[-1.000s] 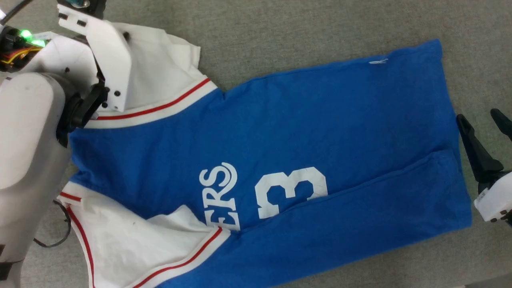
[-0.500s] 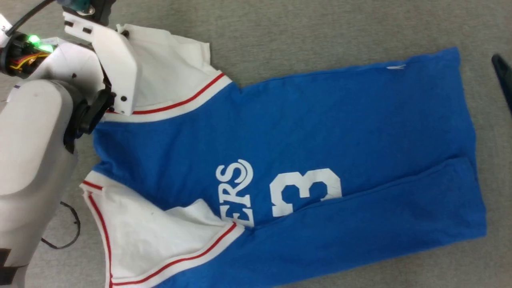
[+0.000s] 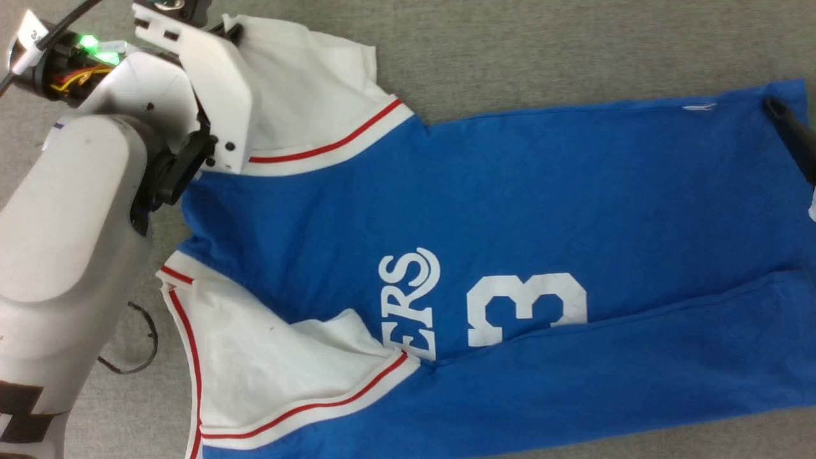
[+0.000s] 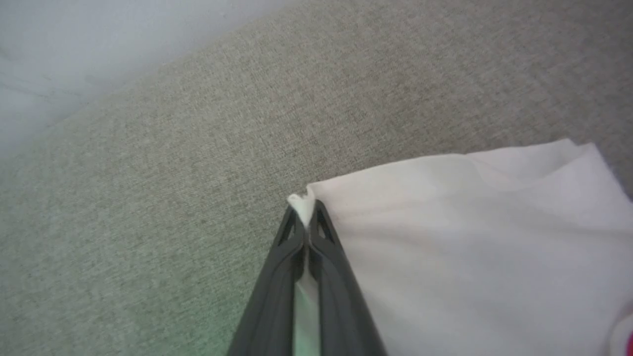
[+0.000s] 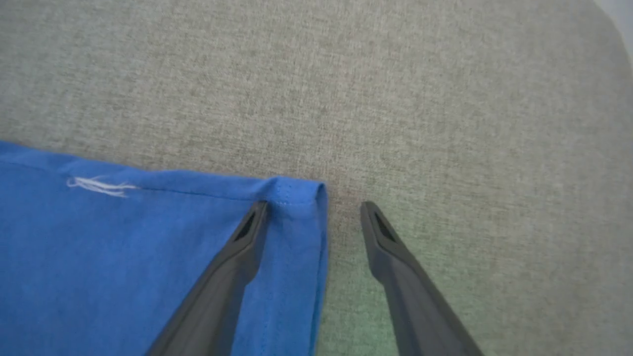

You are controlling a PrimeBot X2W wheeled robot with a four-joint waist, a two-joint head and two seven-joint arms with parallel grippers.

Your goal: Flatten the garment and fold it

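Note:
The garment [image 3: 510,210], a royal-blue jersey with white sleeves, red trim and a white "3", lies spread on the grey surface with its near side folded over the front. My left gripper [image 4: 307,210] is shut on the corner of the far white sleeve [image 4: 470,237]; the head view has my left arm's white housing [image 3: 210,95] over that sleeve [image 3: 306,89]. My right gripper [image 5: 314,205] is open, straddling the garment's far hem corner [image 5: 296,190], one finger over blue cloth, the other over bare surface. One dark finger [image 3: 790,137] shows at the right edge.
Grey woven fabric [image 3: 542,44] covers the surface all around the garment. A thin dark cable loop [image 3: 137,347] lies on it beside my left arm. A pale edge or wall [image 4: 74,49] runs beyond the sleeve corner.
My left gripper has closed on the sleeve corner. The head camera has shifted, sliding the whole picture right. My right gripper went from beside the near hem to the far hem corner.

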